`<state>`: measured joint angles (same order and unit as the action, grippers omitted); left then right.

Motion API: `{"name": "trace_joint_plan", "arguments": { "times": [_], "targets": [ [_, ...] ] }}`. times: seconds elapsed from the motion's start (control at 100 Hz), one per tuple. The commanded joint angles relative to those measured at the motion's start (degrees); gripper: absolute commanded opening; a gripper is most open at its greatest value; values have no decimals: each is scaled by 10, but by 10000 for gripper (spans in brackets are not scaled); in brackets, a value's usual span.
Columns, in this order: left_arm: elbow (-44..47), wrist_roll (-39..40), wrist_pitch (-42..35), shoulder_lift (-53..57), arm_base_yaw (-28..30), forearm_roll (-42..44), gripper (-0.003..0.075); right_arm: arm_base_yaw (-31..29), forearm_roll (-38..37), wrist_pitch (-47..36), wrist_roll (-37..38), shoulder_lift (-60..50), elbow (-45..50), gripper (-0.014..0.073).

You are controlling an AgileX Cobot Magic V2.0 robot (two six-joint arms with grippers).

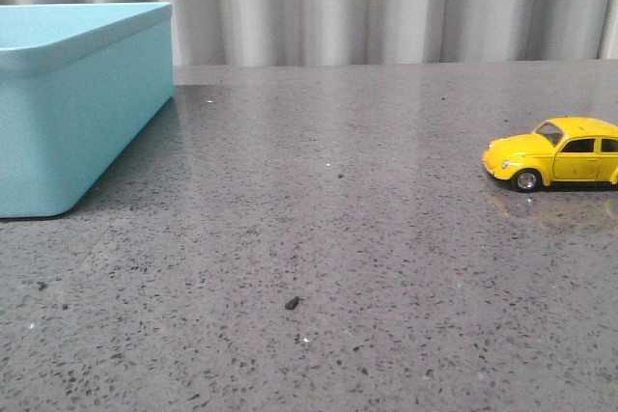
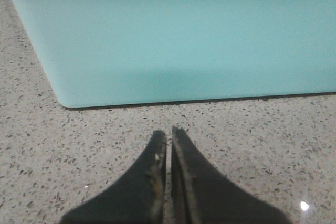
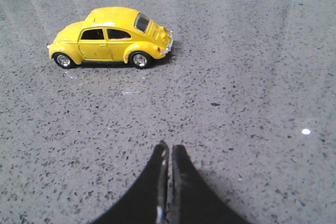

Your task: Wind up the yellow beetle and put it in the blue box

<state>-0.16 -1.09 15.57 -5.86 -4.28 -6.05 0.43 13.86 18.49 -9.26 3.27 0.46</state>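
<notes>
Nothing readable from where I'm sitting. I see no text, labels, brand marks or numbers in any of the three views: none on the yellow beetle (image 3: 110, 38), none on the blue box (image 1: 82, 103).
</notes>
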Motion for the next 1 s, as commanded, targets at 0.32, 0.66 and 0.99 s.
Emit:
{"name": "trace_joint_plan", "arguments": {
  "times": [0.32,0.66,0.99],
  "targets": [
    [16,5,-39,-7,0,-4,-21,-4,-2,-28,-2,8,15,-41],
    [16,5,-39,-7,0,-4,-21,-4,-2,-28,-2,8,15,-41],
    [16,5,-39,-7,0,-4,-21,-4,-2,-41,-2,8,14,-41]
  ]
}}
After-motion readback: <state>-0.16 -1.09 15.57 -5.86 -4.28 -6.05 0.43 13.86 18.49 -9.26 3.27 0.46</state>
